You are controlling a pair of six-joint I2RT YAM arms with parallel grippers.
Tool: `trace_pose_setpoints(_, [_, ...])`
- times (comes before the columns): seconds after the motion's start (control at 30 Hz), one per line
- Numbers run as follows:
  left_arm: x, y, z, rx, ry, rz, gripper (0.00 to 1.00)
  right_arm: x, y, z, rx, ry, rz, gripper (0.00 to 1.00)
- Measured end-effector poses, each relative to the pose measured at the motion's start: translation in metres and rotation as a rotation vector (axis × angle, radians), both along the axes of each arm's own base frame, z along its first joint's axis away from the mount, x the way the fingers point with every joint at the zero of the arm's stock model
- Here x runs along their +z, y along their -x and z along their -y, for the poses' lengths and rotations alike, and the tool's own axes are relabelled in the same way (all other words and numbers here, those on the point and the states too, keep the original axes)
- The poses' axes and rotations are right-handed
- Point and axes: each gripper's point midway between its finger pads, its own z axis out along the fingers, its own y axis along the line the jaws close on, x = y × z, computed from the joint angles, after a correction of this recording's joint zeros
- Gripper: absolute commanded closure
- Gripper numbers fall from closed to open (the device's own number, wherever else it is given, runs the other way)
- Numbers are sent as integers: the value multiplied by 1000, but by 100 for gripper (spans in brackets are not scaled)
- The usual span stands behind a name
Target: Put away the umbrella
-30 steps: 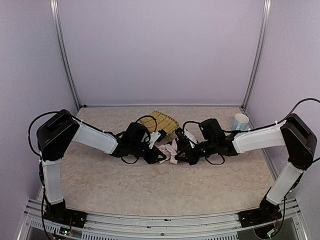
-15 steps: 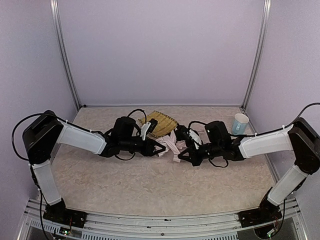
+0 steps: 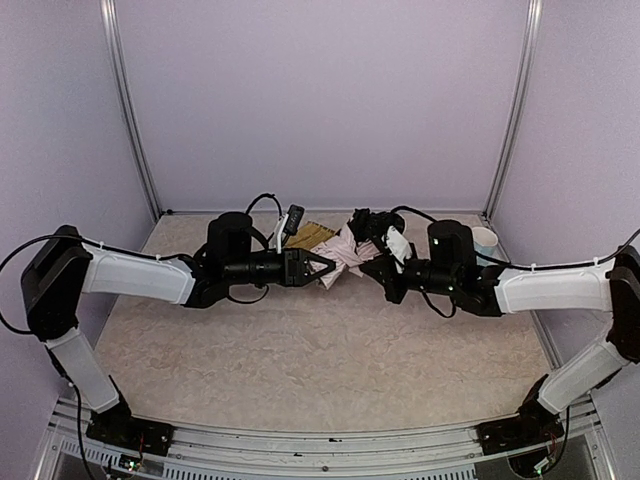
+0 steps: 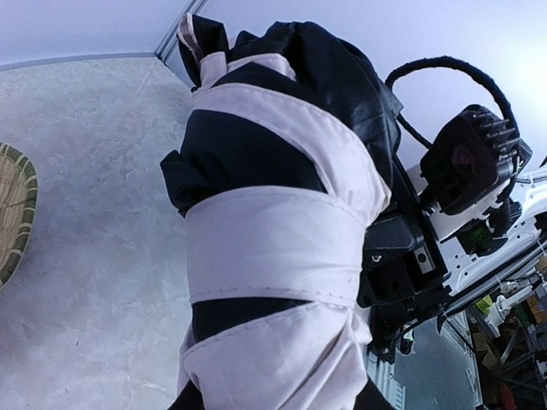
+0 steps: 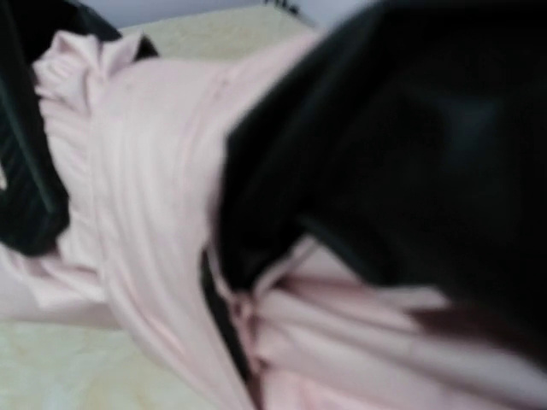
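Mottled beige table (image 3: 300, 370) (lilac walls (image 3: 320, 100) around) lies beneath the umbrella (image 3: 345, 256).

Lab test booth: plain lilac walls (image 3: 320, 100), aluminium frame posts (image 3: 130, 110).

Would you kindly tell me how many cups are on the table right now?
1: a pale cup at the far right corner, behind the right arm. Others could hide behind the arms.

The whole desk (image 3: 300, 360) was viewed from above and behind the arm bases, facing the far wall. The left wrist view was aimed rightward, very near the umbrella (image 4: 273, 248), with the bamboo tray (image 4: 13, 213) caught at its left edge. The right wrist view was set even nearer and was blurred. The umbrella was shared by all three views.
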Motion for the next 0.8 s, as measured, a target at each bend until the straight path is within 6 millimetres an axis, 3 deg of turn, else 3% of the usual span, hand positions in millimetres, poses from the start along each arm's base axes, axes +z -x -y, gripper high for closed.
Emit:
trace_pose_setpoints(0.27, [38, 30, 20, -67, 66, 45, 100, 45, 12, 6, 56, -39, 356, 100])
trace_pose_setpoints(0.43, [61, 33, 21, -80, 154, 72, 100, 75, 18, 3, 100, -103, 499, 100])
trace_pose_setpoints(0.8, [78, 43, 27, -143, 184, 102, 100, 95, 31, 3, 164, -153, 588, 100])
